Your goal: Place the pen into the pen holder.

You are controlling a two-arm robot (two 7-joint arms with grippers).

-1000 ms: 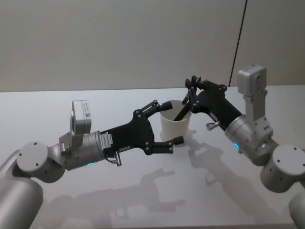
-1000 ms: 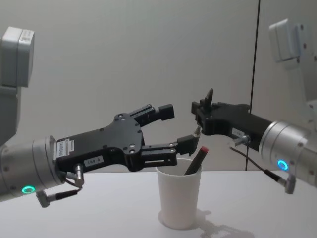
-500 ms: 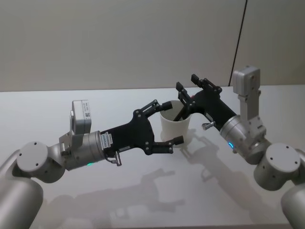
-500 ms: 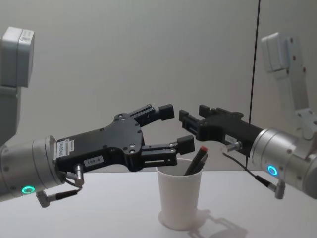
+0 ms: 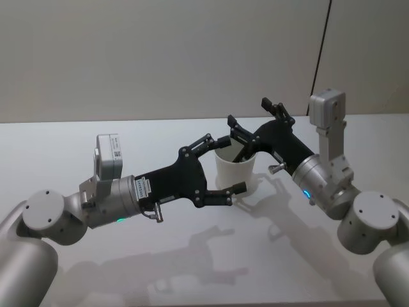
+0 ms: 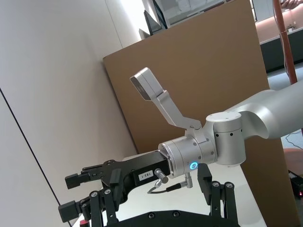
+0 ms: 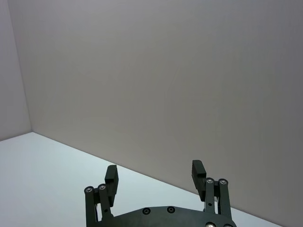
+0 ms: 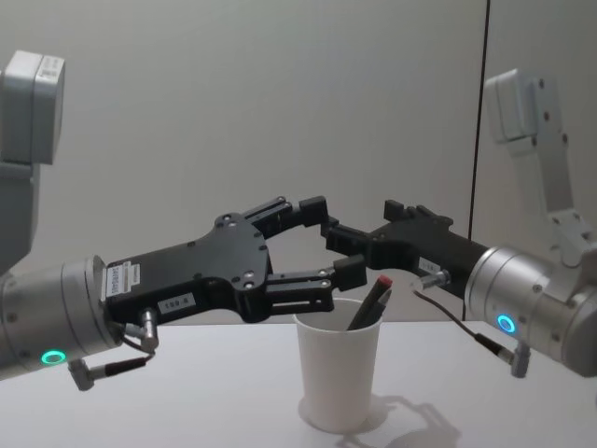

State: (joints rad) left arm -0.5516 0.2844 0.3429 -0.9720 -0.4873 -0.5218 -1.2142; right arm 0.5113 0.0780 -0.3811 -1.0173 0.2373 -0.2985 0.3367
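The pen holder [image 5: 235, 169] is a white paper cup [image 8: 338, 375] standing upright on the table. A dark pen [image 5: 243, 151] with a red tip [image 8: 382, 282] leans inside it, its top sticking out over the rim. My left gripper [image 5: 231, 164] is open, and its fingers straddle the cup in the head view. Seen from the chest, the left gripper [image 8: 331, 239] sits just above the rim. My right gripper [image 5: 249, 112] hangs open and empty above the cup's far side [image 8: 361, 220]. The right wrist view looks past its spread fingers [image 7: 197, 169] at the wall.
The white table [image 5: 192, 256] stretches on all sides of the cup. A plain wall [image 5: 160, 57] rises behind it. The left wrist view shows the right arm [image 6: 208, 151] before a brown board [image 6: 199, 71].
My right gripper has turned at the wrist and shifted left, closer over the cup, fingers now spread side by side. The pen it held is now in the cup beside the red-tipped one. The cup and my left arm have not moved.
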